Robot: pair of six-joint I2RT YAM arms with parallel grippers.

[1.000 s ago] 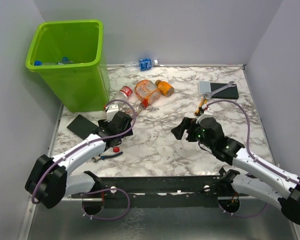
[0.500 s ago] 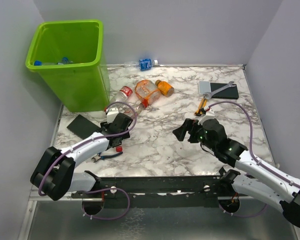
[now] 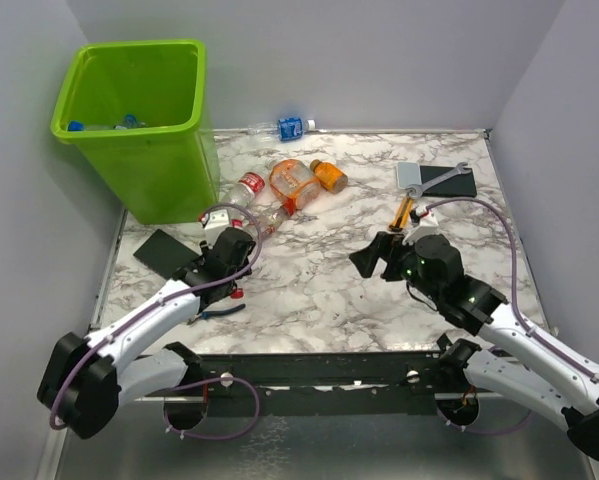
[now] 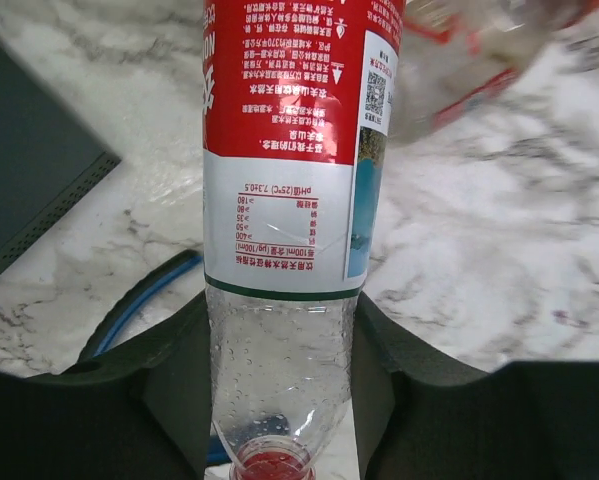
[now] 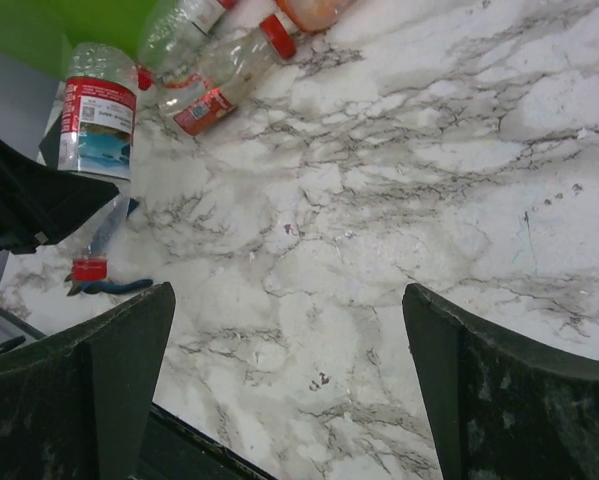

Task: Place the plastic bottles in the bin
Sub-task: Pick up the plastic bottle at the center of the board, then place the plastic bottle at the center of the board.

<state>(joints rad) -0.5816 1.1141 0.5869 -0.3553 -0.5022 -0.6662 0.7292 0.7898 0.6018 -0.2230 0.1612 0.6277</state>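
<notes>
the left claw [image 4: 281, 345] is clamping the red-labelled bottle [image 4: 289, 180] at its clear neck end, near the bin [image 3: 164, 175], probably for lifting off the bench [image 3: 314, 290]; the right claw [image 5: 289, 385] is hanging wide, empty.

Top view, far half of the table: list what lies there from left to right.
Green bin → clear red-labelled bottle lying beside it → small orange bottle → black pad. The blue-labelled bottle at the far edge lies behind the middle ones.
</notes>
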